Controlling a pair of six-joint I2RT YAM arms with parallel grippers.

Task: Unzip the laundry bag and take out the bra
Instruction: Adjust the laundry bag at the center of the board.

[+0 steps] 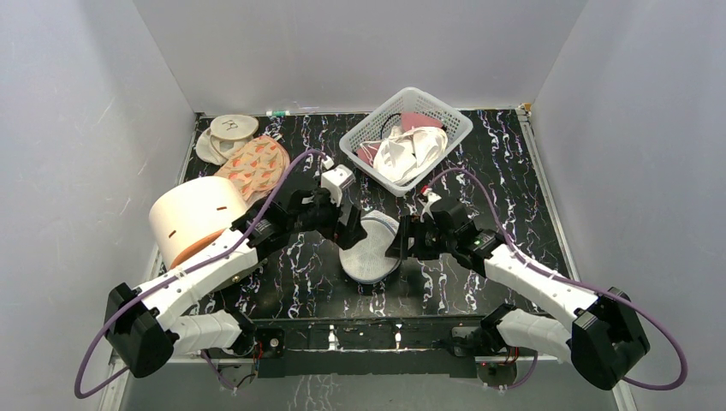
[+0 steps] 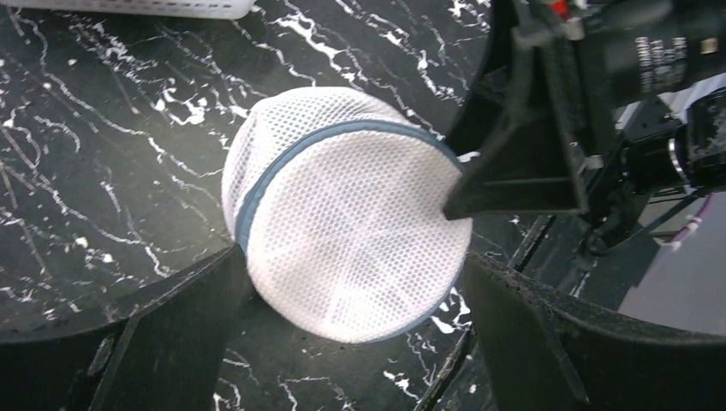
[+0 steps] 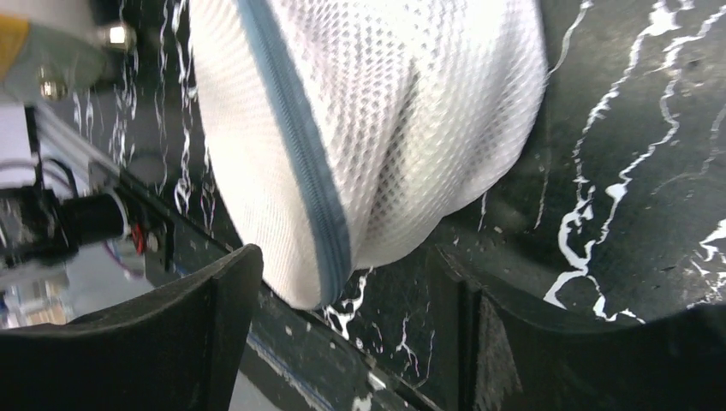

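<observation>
Illumination: bright, even, diffuse, from overhead. Shadows: soft and faint on the desk. Glare: slight sheen on the desk's dark marbling. Sharpness: top view clear throughout; left wrist view crisp on the laundry bag; right wrist view smeared, mesh blurred, near edges soft.

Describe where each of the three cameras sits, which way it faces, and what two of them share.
Top: above and behind the arms, facing down at the table; both arms show, left tool and right tool beside the mesh bag.
Left wrist: on the left arm, facing down at the bag; its own fingers flank it, and a right finger pokes in.
Right wrist: low, facing the bag's zipper sideways; own fingers below.
Shared: all see the bag.
</observation>
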